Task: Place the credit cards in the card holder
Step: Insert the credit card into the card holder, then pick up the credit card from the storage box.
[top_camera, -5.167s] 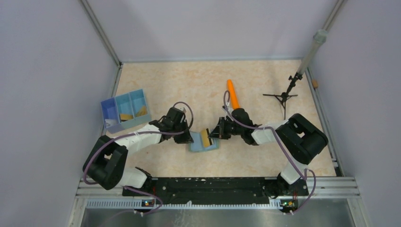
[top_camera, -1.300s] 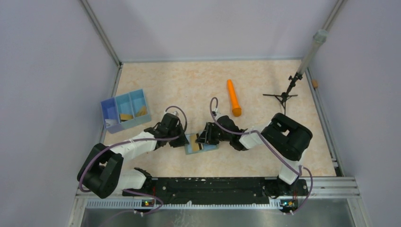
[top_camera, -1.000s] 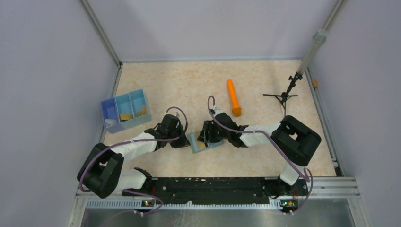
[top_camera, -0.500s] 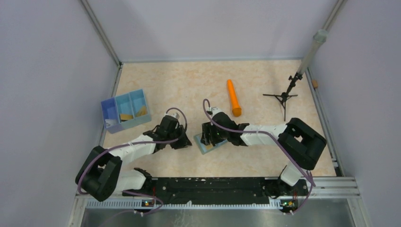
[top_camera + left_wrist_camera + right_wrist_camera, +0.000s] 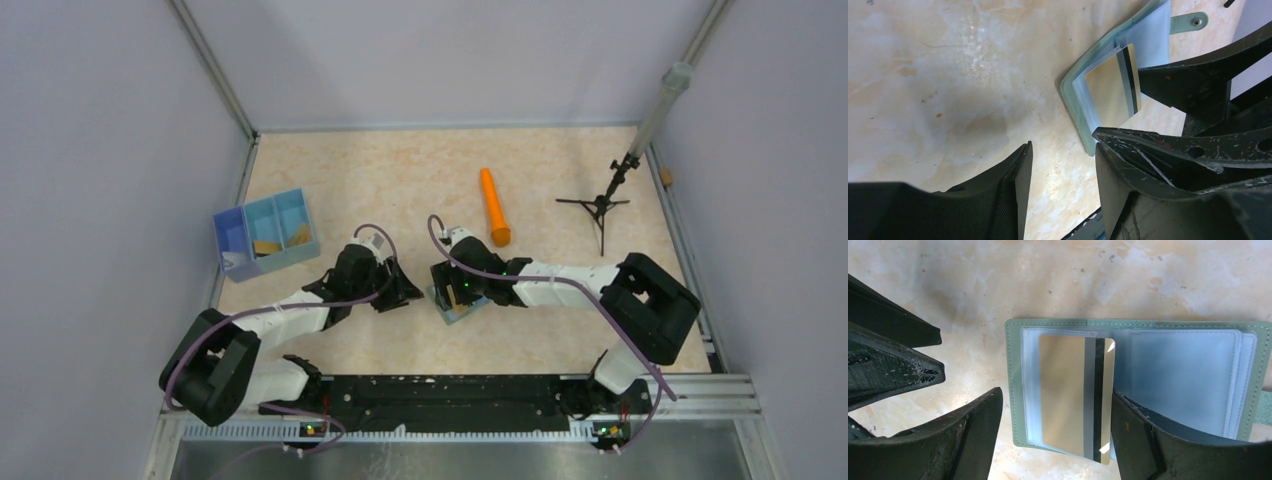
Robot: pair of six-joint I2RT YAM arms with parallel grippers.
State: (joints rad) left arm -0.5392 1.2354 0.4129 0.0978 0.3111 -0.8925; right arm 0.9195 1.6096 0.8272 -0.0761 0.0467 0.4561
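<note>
Roughly mid-table, the card holder (image 5: pixel 1013 385) lay opened flat, grey-green rim w/ pale blue clear sleeves inside, its snap tab (image 5: pixel 1193 21) sticking out at one end. One gold card (image 5: pixel 1073 395) w/ a dark stripe lay on the half nearer the left arm, one short edge poking just past the holder's rim; couldn't tell if it sat inside a sleeve or on top. The right gripper (image 5: pixel 1055 405) hung low over it, jaws apart, one finger outside the holder's edge and the other at the card's striped side, gripping nothing. The left gripper (image 5: pixel 1063 142) sat just beside the holder's left end, jaws also apart, only bare table (image 5: pixel 948 75) btwn them. Further left, the blue tray (image 5: pixel 262 232) had more gold cards (image 5: pixel 266 246) in its middle and right compartments. Beyond the right arm lay the orange cylinder (image 5: pixel 494 207), and a small tripod stand (image 5: pixel 598 205) stood near the right wall.
</note>
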